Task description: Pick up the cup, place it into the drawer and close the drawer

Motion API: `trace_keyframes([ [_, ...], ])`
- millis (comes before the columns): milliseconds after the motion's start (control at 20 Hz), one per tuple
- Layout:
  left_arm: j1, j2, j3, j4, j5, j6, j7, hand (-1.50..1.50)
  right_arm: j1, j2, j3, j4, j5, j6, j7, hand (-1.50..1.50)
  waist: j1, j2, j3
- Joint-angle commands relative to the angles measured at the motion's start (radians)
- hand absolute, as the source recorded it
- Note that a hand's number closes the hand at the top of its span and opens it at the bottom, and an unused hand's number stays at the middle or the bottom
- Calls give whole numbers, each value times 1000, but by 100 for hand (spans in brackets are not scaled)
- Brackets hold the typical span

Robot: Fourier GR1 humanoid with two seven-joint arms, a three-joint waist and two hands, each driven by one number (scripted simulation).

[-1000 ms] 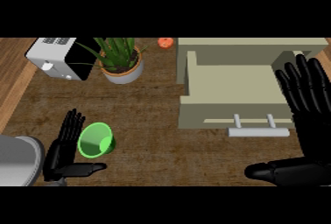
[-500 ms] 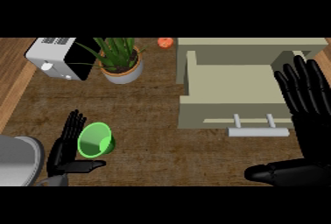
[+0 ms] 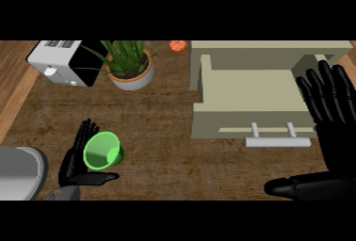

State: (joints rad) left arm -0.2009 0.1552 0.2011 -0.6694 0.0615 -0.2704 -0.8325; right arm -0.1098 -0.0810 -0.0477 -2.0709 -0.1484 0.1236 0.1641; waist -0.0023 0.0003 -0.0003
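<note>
Our left robot hand (image 3: pixel 78 165) sits at the lower left of the table (image 3: pixel 160 117), fingers straight and pointing away from us, thumb stretched out to the right beneath the cup (image 3: pixel 103 151). We see the green cup standing upright beside the inner side of those fingers, its open mouth turned up towards us; the fingers are not curled round it. Our right robot hand (image 3: pixel 332 117) shows along the right edge, spread wide with fingers up and its thumb low near the bottom. Its fingers overlap the right side of the open drawer (image 3: pixel 250 92), a pale box whose handle (image 3: pixel 277 140) faces us. Farther back stand a potted plant (image 3: pixel 128 63), a toaster (image 3: pixel 64 62) at the far left and a small orange object (image 3: pixel 178 45).
</note>
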Motion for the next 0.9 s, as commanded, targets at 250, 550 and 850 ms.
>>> trace_keyframes([
  [250, -74, -19, 19, 183, 22, -29, -103, -150, 16, -7, -17, 7, -8, 13, -16, -150, -2, 0, 0],
  [550, -129, -4, 5, 199, 49, -157, -28, -150, 35, 2, -12, 43, -13, 31, -62, -150, -2, 1, 0],
  [850, -151, -17, 3, 223, 72, -232, -72, 150, -18, 31, 44, 7, 46, -29, 9, -150, -1, 1, -1],
])
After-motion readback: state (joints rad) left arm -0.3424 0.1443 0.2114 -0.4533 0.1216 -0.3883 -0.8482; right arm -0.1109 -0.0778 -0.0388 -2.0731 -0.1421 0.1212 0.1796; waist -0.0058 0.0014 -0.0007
